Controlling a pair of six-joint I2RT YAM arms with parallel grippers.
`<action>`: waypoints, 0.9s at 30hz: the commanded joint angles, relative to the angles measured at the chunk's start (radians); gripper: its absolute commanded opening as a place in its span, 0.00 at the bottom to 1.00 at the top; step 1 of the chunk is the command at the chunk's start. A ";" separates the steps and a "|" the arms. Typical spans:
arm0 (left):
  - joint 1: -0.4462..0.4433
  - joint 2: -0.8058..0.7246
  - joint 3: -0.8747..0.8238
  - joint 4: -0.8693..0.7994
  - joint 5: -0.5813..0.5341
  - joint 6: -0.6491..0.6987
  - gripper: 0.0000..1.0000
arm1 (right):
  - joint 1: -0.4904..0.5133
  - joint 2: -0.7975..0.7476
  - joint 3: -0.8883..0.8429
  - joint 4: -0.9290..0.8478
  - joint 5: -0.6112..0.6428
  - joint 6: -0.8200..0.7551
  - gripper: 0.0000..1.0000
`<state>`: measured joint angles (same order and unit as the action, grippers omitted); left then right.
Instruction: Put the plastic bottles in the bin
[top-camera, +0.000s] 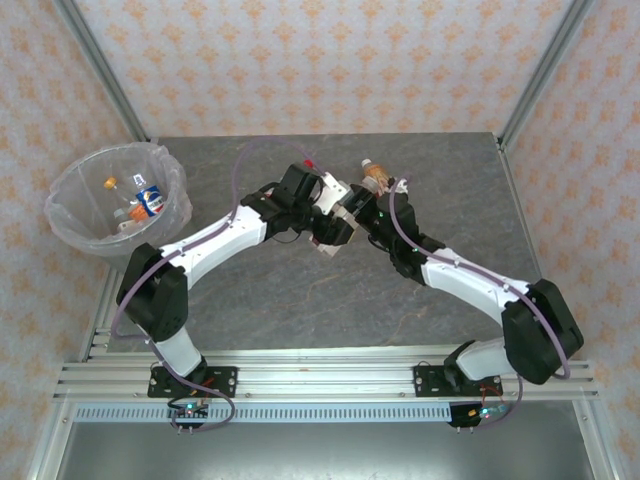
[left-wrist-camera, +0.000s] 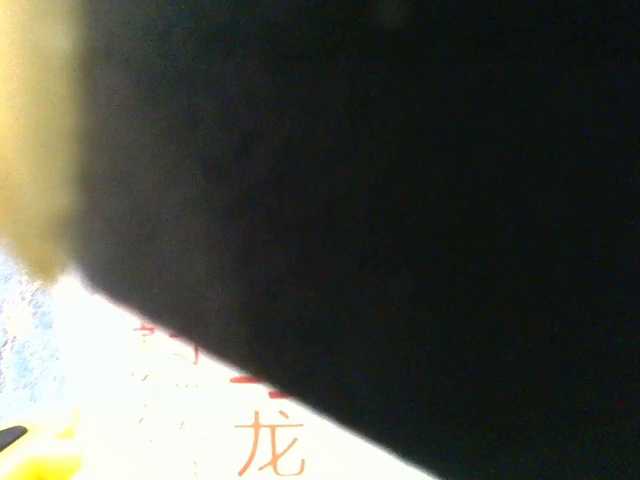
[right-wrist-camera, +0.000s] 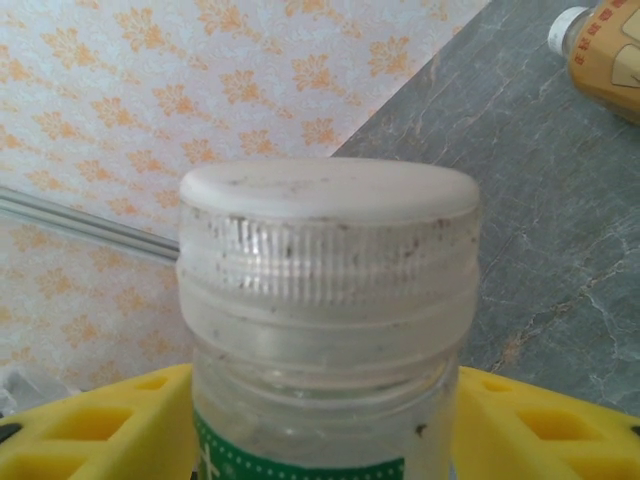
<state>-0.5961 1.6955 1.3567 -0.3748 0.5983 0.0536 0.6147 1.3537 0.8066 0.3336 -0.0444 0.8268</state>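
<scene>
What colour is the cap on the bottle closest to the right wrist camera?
The cap is white; right wrist view shows it best.

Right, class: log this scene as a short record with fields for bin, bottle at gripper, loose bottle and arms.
bin: at the table's left side, several bottles inside
right gripper: white-capped bottle, green label, between its fingers; grip unclear
loose bottle: tan-labelled bottle lying on the table by the right arm
arms: both reach to mid-table
</scene>
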 joint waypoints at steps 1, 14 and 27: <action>0.018 0.003 0.016 0.020 -0.063 -0.012 0.36 | -0.002 -0.072 -0.030 0.023 0.019 -0.029 0.74; 0.030 -0.010 -0.001 0.051 -0.136 -0.056 0.32 | -0.079 -0.229 -0.132 -0.033 0.107 0.018 0.99; 0.067 -0.078 -0.037 0.087 -0.271 -0.132 0.29 | -0.124 -0.343 -0.227 -0.144 0.203 0.047 0.99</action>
<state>-0.5381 1.6882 1.3342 -0.3237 0.3885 -0.0528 0.4965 1.0252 0.6071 0.2146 0.1093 0.8646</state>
